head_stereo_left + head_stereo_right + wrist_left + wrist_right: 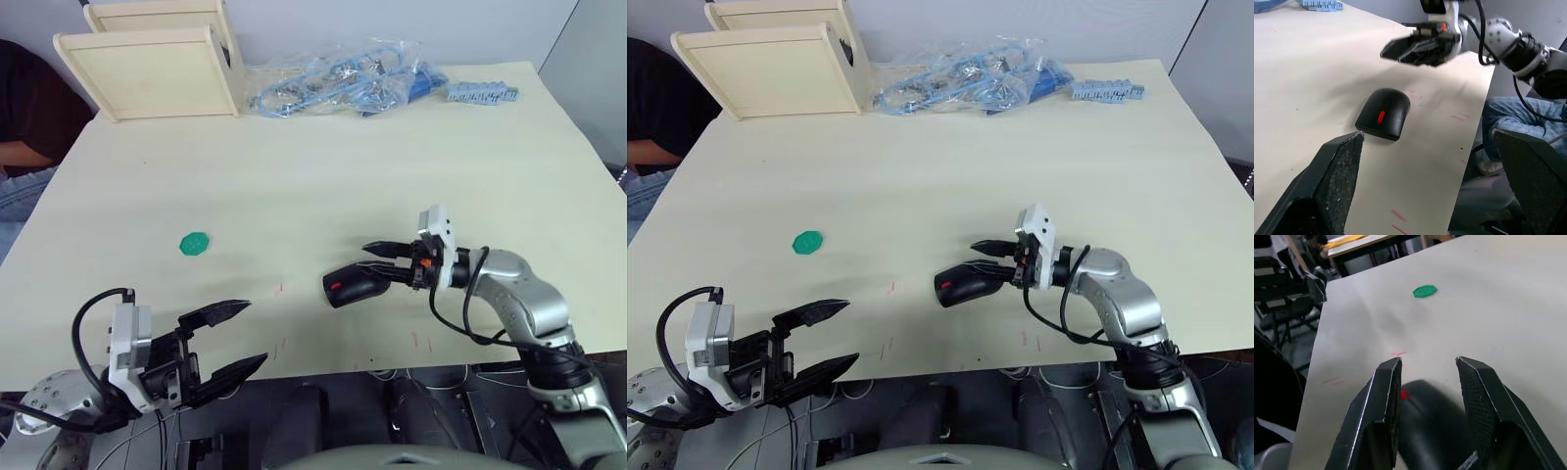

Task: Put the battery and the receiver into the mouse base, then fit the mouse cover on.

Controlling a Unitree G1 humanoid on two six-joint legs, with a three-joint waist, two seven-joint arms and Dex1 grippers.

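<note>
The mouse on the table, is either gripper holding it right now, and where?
Nothing is held. The mouse lies on the table; the right gripper hovers partly open above its rear end, not touching. The left gripper is open and apart.

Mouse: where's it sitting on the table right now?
The mouse lies near the table's front edge, right of centre, just under the right gripper's partly open fingertips; the green disc lies well to its left.

The mouse (355,285) lies on the surface (323,176) near its front edge. A disc (195,243) sits at its 9 o'clock, well apart; crates (157,59) and bagged parts (338,83) lie at 11 and 12 (far edge).
</note>
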